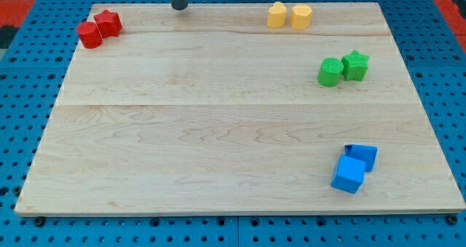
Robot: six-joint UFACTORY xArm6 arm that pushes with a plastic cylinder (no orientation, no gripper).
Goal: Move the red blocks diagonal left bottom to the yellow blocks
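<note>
Two red blocks sit touching at the board's top left: a red cylinder and a red star just right of it. Two yellow blocks sit side by side at the top, right of centre: a yellow rounded block and a yellow hexagon. My tip is at the board's top edge, between the two pairs. It is about a hand's width right of the red star and touches no block.
A green cylinder and a green star sit together at the right. Two blue blocks lie at the bottom right. The wooden board rests on a blue pegboard surface.
</note>
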